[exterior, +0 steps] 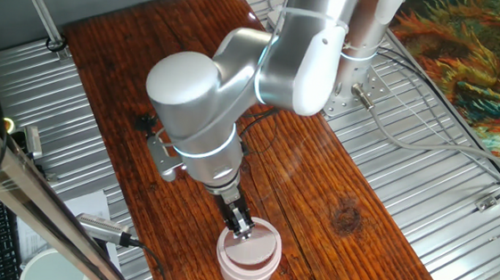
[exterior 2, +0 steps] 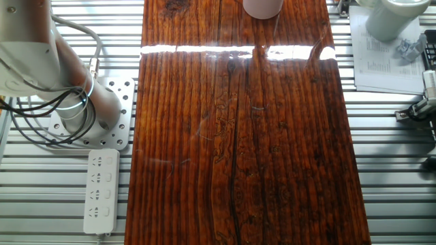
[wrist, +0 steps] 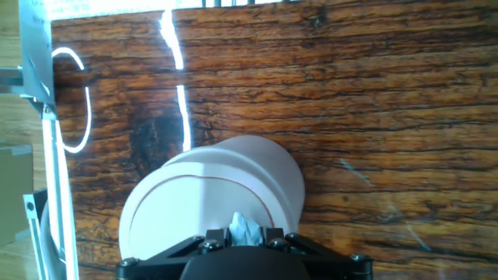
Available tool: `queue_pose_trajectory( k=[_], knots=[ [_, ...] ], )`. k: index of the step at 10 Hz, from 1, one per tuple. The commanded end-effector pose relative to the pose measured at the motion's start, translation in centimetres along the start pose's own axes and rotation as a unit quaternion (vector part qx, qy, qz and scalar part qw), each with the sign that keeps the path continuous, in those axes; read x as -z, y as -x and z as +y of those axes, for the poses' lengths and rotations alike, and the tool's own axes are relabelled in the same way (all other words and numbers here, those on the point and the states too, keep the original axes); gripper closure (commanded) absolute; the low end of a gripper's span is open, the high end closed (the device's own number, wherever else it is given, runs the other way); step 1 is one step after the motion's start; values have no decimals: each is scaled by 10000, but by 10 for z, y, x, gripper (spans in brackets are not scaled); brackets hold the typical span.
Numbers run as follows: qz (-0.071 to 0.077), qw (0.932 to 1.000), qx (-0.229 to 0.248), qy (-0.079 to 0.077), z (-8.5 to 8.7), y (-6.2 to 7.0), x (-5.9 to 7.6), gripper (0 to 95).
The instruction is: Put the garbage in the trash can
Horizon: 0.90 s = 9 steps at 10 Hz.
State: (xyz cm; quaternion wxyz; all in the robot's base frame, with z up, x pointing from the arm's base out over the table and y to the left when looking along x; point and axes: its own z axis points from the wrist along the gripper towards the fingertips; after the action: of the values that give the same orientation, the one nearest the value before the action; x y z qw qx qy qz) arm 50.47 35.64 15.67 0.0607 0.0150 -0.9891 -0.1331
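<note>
Black fingers (wrist: 206, 243) of the one gripper (wrist: 246, 235) fill the hand view's near edge, pinching the single garbage (wrist: 244, 228) scrap directly over the trash can (wrist: 233, 187) lid. One fixed view shows the gripper (exterior: 241, 223) above that can (exterior: 247, 254), the scrap too small to discern. The other fixed view shows only the can's base (exterior 2: 263, 7), cut off at the table's (exterior 2: 238, 136) far edge, plus one power strip (exterior 2: 101, 190) on the left.

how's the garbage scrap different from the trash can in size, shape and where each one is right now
Size: the garbage is a tiny scrap; the trash can is far larger.
Shape: the garbage is crumpled and irregular; the trash can is a smooth cylinder with a round flat lid.
Place: the garbage sits pinched in the gripper above the lid; the trash can stands on the table.
Both look whitish.
</note>
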Motion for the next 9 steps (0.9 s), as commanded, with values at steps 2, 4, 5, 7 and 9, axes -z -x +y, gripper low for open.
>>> queue_pose_trajectory(
  k=[2, 4, 5, 7, 9],
  knots=[
    [-41, 10000, 65, 14, -5, -3, -3, 950],
    [-44, 10000, 66, 22, -6, -4, -3, 950],
    [-44, 10000, 82, 27, -6, -4, -3, 950],
    [-46, 9997, 60, 236, -6, -4, -3, 950],
    [-19, 9996, 67, 285, -5, -4, -2, 760]
  ],
)
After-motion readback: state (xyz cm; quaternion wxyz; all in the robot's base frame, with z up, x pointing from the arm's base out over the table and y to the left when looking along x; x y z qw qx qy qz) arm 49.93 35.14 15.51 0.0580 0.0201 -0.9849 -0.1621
